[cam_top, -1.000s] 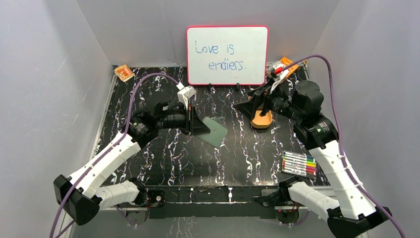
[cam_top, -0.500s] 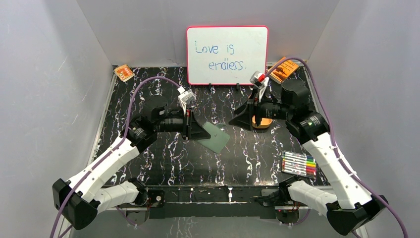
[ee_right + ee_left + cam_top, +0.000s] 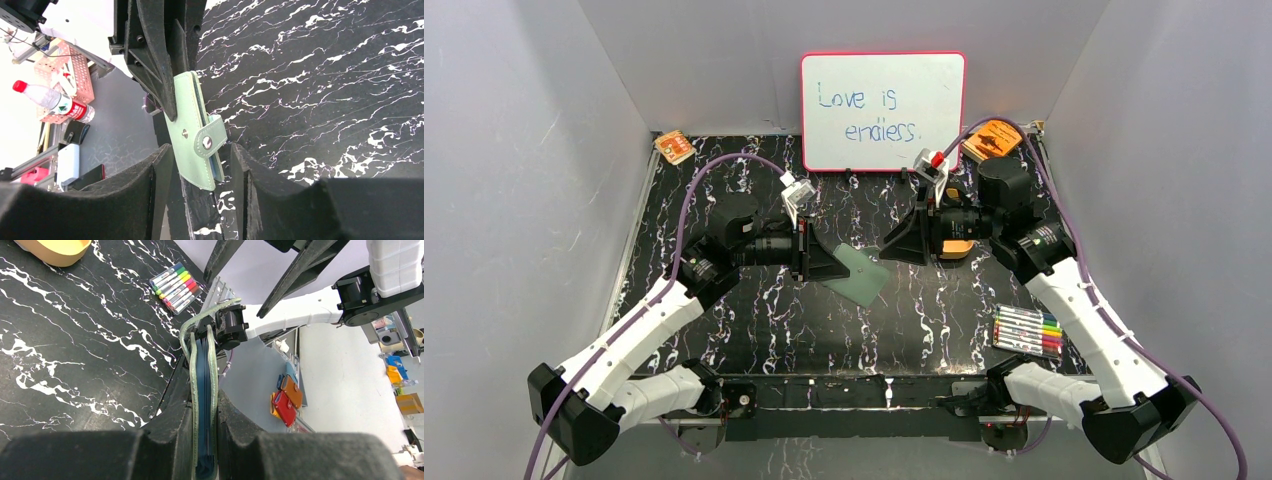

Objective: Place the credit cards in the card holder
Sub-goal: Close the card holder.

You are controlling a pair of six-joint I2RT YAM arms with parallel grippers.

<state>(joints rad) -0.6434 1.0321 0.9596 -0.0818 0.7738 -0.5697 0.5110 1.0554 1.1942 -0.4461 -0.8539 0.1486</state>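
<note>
The left gripper (image 3: 836, 266) is clamped on the holder (image 3: 864, 277) and has it up off the table (image 3: 754, 320), out over the middle, with the free end pointing across toward the right arm. Edge-on from the left wrist, the holder (image 3: 202, 385) stands upright between the fingers (image 3: 175, 430), and there is dark blue between its pale green sides; I can't tell if that is cards. The right gripper (image 3: 889, 249) faces it with jaws apart, one finger (image 3: 157, 185) on either side of the holder's (image 3: 187, 125) lower end, where the strap (image 3: 210, 140) with its snap folds over. A thin gap seems to show on each side, so I can't say it is touching. Behind the right arm sits the tan tray (image 3: 957, 249), markers (image 3: 1027, 332) lie near the front right, and the whiteboard (image 3: 882, 110) leans at the back.
</note>
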